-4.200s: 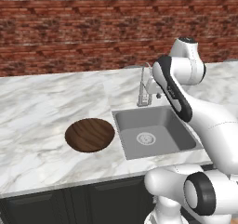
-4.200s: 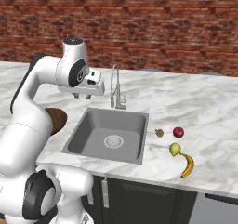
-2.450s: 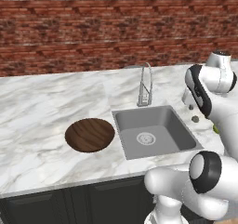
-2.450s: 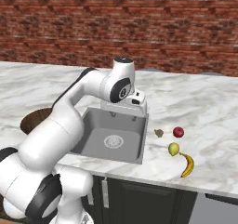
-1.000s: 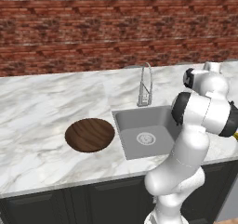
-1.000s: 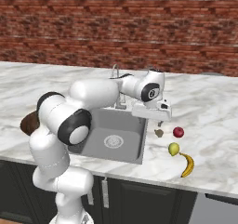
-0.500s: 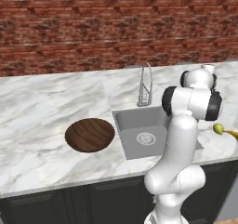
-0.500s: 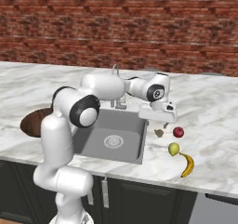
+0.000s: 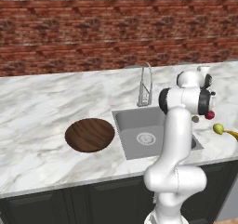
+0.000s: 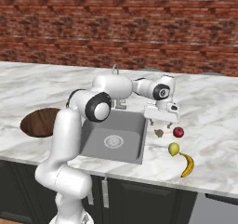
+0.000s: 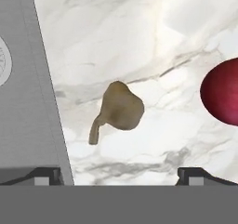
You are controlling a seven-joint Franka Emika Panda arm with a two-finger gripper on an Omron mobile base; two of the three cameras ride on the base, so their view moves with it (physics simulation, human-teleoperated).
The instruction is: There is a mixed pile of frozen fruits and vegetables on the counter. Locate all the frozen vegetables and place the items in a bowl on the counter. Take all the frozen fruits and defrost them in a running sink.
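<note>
My gripper (image 10: 161, 121) hangs open just above the pale beige lump (image 10: 159, 133), on the counter (image 10: 209, 111) right of the sink (image 10: 116, 137). In the hand view the beige lump (image 11: 120, 109) lies between and ahead of the two fingertips (image 11: 46, 175), untouched, and my gripper (image 11: 118, 176) holds nothing. The red ball (image 10: 178, 132) sits just right of the lump, its edge showing as the red ball (image 11: 223, 97). Nearer the front lie the yellow-green oval (image 10: 173, 148) and the banana (image 10: 187, 165). The dark brown bowl (image 9: 89, 135) rests left of the sink.
The sink's steel rim (image 11: 28, 79) runs close beside the lump. A curved chrome faucet (image 9: 146, 86) stands behind the basin. A brick wall backs the counter, and dark cabinets sit below its front edge.
The arm has swung right from over the sink basin to above the pile and come lower over the beige lump. The jaws have stayed open. No item has moved.
</note>
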